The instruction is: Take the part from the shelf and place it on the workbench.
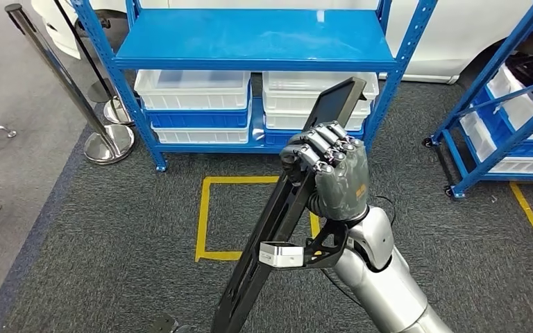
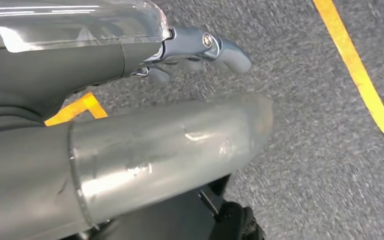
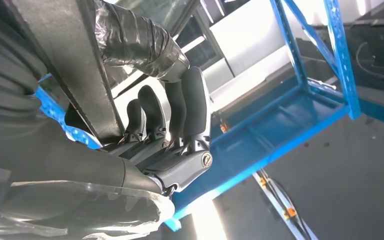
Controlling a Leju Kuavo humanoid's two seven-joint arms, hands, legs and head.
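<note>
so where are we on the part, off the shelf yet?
Done: the part, a long black bar, is off the shelf; the top shelf board is bare. In hand: the right hand grips the bar, tilted, in front of the shelf. The right wrist view shows its fingers wrapped round it. The left hand hangs over the carpet. Left: carrying it to the workbench and setting it down.

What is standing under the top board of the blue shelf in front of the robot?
Under the blue shelf stand white bins stacked in two piles. The long black part in the right hand covers part of the right pile.
</note>
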